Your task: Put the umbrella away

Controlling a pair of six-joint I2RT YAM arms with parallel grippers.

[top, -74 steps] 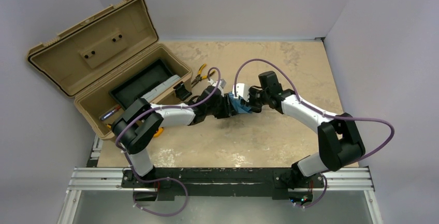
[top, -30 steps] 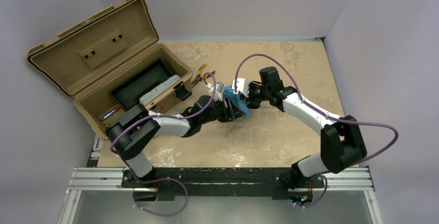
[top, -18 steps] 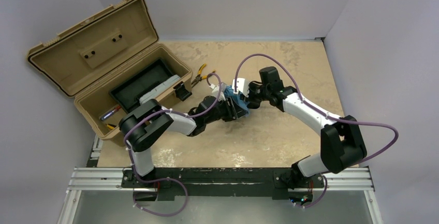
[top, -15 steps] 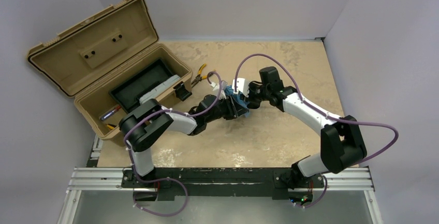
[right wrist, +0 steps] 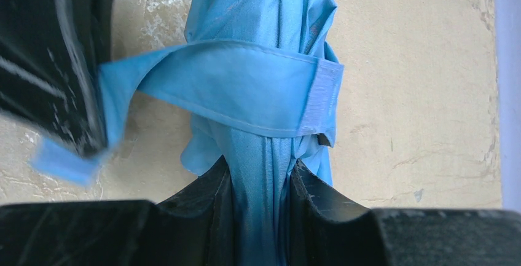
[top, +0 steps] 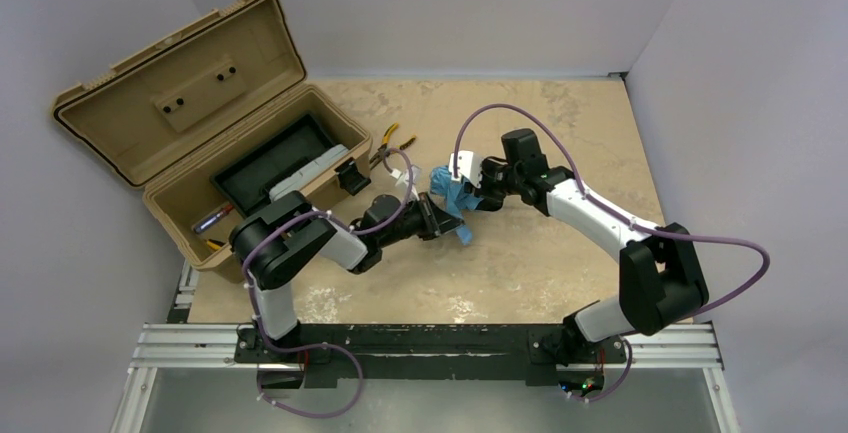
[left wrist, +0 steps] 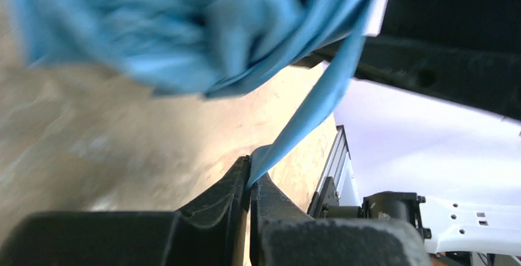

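Note:
The umbrella (top: 447,189) is a folded sky-blue fabric bundle held above the table's middle. My right gripper (right wrist: 262,183) is shut on the bundled canopy (right wrist: 265,94); in the top view it (top: 470,193) grips from the right. A blue closure strap (right wrist: 215,85) wraps across the bundle. My left gripper (left wrist: 249,177) is shut on the strap's end (left wrist: 313,109) and pulls it taut; in the top view it (top: 455,225) sits just left and near of the bundle. The canopy fills the top of the left wrist view (left wrist: 203,26). Shaft and handle are hidden.
An open tan toolbox (top: 190,123) stands at the back left, a black tray (top: 270,163) and small tools inside. Yellow-handled pliers (top: 385,143) lie on the table by its right end. The beige tabletop (top: 560,253) spreads to the right and front.
My left gripper has pulled back toward the left and near side with the strap end in it, drawing the strap out from the bundle. The right gripper has kept its hold on the canopy.

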